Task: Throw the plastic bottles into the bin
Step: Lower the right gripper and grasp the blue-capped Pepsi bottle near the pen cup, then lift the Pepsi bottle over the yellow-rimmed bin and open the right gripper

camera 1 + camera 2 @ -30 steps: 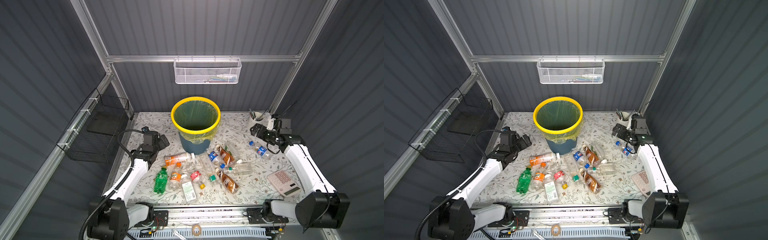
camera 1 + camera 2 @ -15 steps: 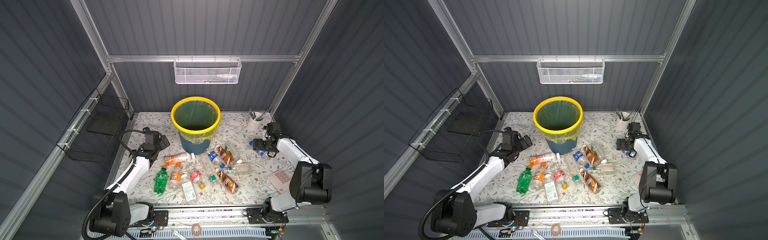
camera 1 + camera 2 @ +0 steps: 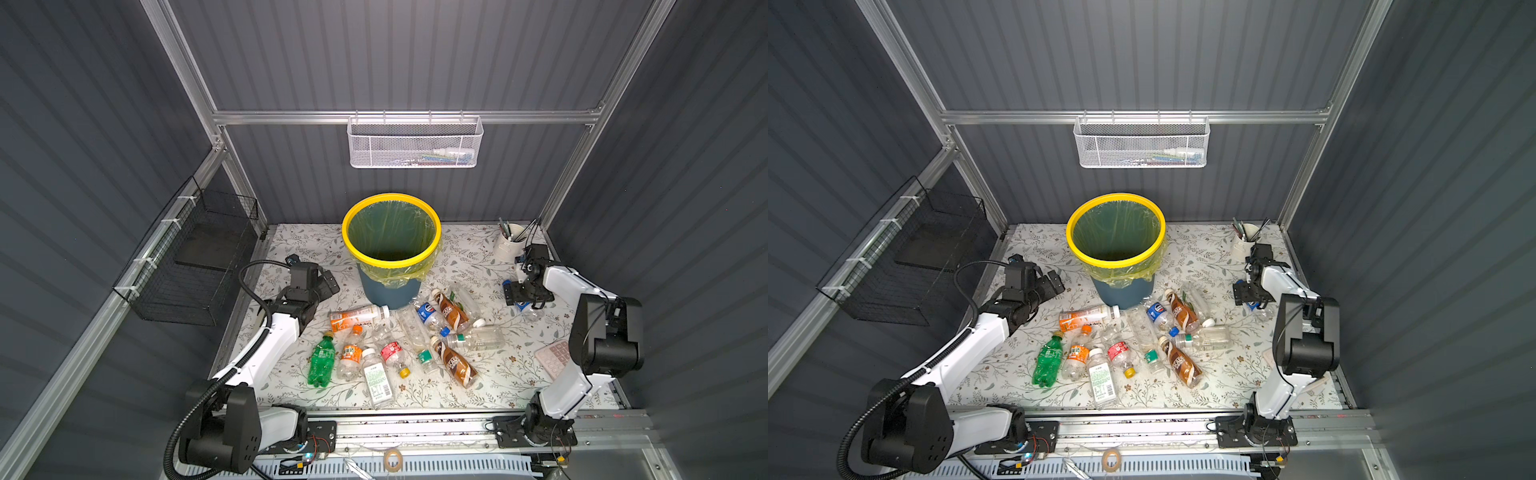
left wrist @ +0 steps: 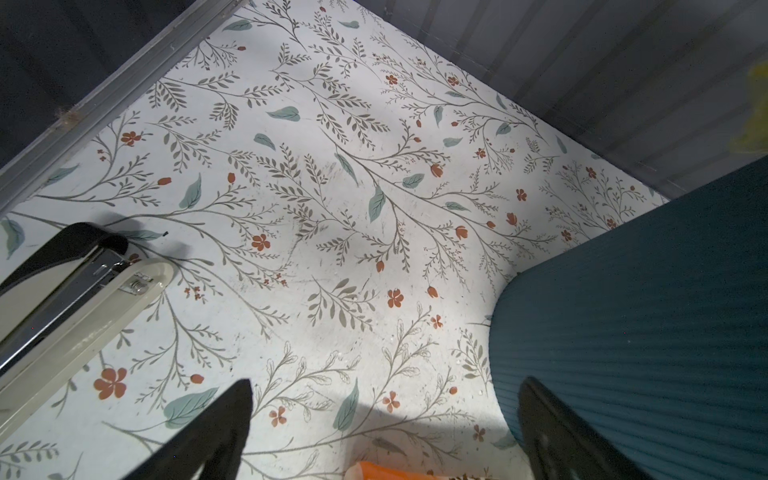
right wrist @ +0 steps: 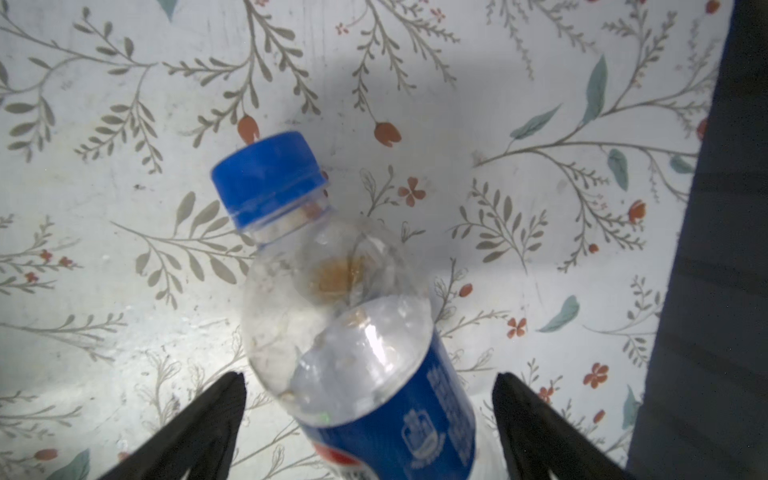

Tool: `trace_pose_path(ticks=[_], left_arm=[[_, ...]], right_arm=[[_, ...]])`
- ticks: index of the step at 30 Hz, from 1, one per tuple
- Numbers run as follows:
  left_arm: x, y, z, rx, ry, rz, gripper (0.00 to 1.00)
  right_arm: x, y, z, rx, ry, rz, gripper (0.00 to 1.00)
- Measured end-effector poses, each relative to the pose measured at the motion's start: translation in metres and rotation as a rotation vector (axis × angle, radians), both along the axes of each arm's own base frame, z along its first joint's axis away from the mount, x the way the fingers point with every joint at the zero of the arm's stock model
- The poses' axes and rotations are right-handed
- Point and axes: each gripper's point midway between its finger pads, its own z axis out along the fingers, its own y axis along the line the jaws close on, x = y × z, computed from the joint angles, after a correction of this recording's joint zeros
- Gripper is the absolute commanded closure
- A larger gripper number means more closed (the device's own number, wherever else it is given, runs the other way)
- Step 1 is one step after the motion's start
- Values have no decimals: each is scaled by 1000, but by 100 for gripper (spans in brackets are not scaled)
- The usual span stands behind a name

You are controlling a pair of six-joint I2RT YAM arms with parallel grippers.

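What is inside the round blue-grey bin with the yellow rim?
Only the translucent yellow-green liner bag shows inside the round blue-grey bin; no bottle is visible. The near inner wall and part of the bottom are hidden behind the yellow rim.

L claw (image 4: 386,384) gaping wide — R claw (image 5: 370,378) spread, low.

Dim grey booth, bench lit from above

In both top views the floral bench (image 3: 478,257) is the brightest area, while the walls darken toward the corners. The right wrist view is soft: the blue-capped bottle (image 5: 332,299) carries white glare, and a broad grey shadow lies beyond its cap. In the left wrist view the bin (image 4: 644,311) wall sits in shade.
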Motion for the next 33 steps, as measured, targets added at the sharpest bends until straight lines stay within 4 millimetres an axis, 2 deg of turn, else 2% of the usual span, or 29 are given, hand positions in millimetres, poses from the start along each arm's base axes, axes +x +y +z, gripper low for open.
trace_pose_path(ticks=[4, 8, 14, 17, 20, 25, 29, 31, 33], left_arm=[[0, 2, 0, 7, -1, 8, 1], [-1, 5, -2, 17, 4, 20, 0], [-3, 8, -4, 28, 6, 37, 1], [-4, 10, -2, 26, 1, 47, 1], [-5, 12, -1, 26, -5, 62, 1], [-10, 17, 0, 24, -13, 95, 0], [-14, 21, -1, 27, -18, 111, 0], [-16, 21, -2, 25, -16, 114, 1], [-16, 21, -4, 26, -11, 113, 1]], right_arm=[[3, 2, -6, 7, 27, 4, 20], [0, 4, -14, 23, 60, -5, 34], [1, 12, -9, 73, 42, -10, 40], [4, 20, 6, 124, -8, -22, 41], [8, 28, 31, 197, -89, -42, 41], [14, 38, 91, 370, -279, -98, 44], [21, 45, 149, 525, -418, -145, 45], [29, 55, 183, 598, -485, -136, 43], [39, 74, 223, 657, -554, -91, 42]])
